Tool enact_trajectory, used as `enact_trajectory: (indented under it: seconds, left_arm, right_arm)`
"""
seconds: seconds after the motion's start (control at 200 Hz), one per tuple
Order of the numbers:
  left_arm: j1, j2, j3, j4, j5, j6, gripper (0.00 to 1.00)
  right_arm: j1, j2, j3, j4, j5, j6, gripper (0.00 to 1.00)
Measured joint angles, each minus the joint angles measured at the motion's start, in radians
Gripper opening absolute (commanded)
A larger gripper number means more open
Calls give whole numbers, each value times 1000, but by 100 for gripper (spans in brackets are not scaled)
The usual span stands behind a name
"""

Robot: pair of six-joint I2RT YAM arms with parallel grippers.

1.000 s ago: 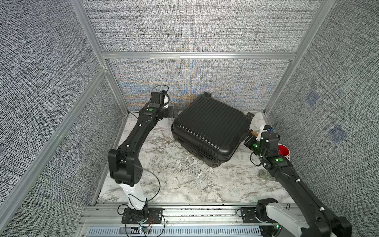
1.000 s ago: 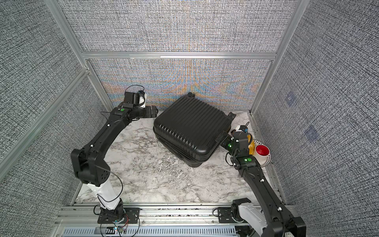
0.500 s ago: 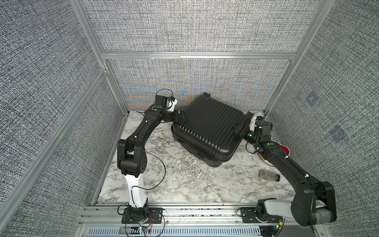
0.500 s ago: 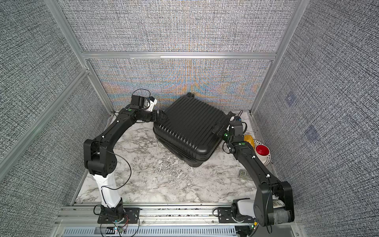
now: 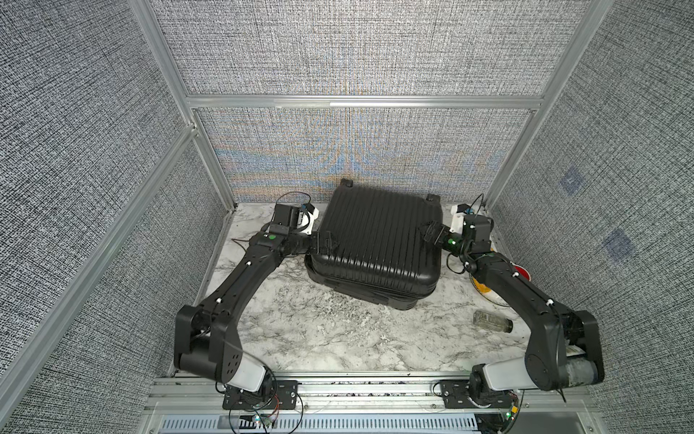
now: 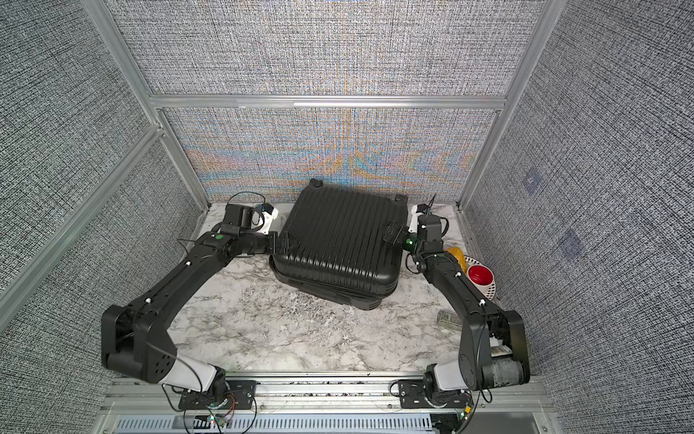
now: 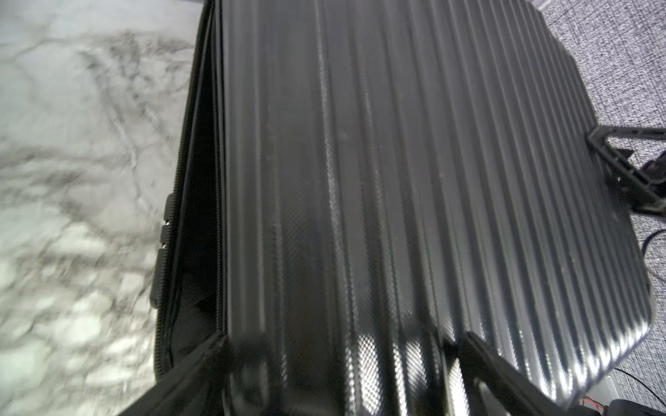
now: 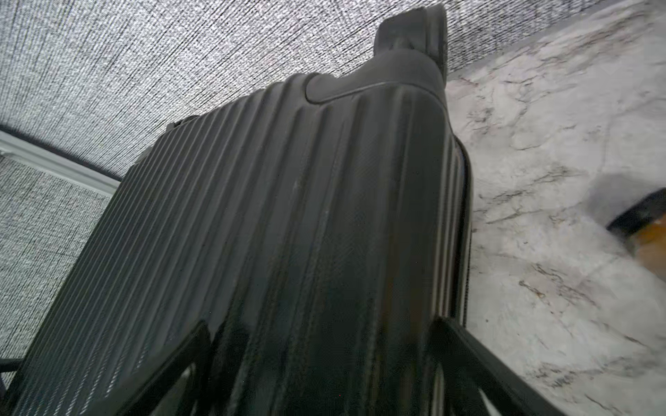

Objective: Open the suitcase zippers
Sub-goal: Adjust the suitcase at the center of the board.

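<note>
The black ribbed suitcase (image 5: 375, 240) (image 6: 338, 240) lies flat on the marble table, wheels toward the back wall. My left gripper (image 5: 326, 242) (image 6: 287, 244) is open at its left side, and my right gripper (image 5: 430, 233) (image 6: 392, 233) is open at its right side. In the left wrist view the left gripper (image 7: 338, 345) straddles the upper shell's edge, and the suitcase (image 7: 396, 180) shows a dark gap between its shells, lined by the zipper track (image 7: 187, 144). In the right wrist view the right gripper (image 8: 320, 331) straddles the suitcase (image 8: 288, 216) beside the zippers' seam (image 8: 468, 216). I cannot make out any pulls.
A clear bottle (image 5: 492, 321) (image 6: 448, 318) lies on the table by the right arm. A red bowl (image 6: 480, 274) on a white plate and a yellow item (image 6: 456, 253) sit at the right wall. Padded walls close in three sides.
Both grippers have moved in onto the suitcase's two sides. The suitcase has turned from a diagonal lie to nearly square with the back wall.
</note>
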Motion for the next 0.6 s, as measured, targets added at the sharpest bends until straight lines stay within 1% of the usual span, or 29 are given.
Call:
enact_trajectory:
  seconds: [0.1,0.245,0.345,0.42,0.495,0.545,0.6]
  left_arm:
    - [-21,-95,-89,7,-46,-38,100]
    - [-45,-227,-206,36,-105,-84,100]
    - [-56,-320,-243,-3,-143,-98,100]
    - [-64,-392,-232,-41,-179,-129,100]
    - [-65,-481,-213,-45,-241,-150,100]
    - [-61,-542,-215,-47,-304,-166,99]
    - [-55,-586,-220,-71,-377,-190,98]
  right_arm:
    - [6,45,39,8,-57,-30,98]
    - [24,92,103,-20,-90,-82,98]
    - [34,100,138,-65,-108,-97,98]
    - [37,62,134,-94,-106,-83,98]
    - [30,-17,102,-87,-89,-71,98]
    - [24,-77,66,-65,-55,-61,98]
    - [19,-156,1,-46,11,-43,98]
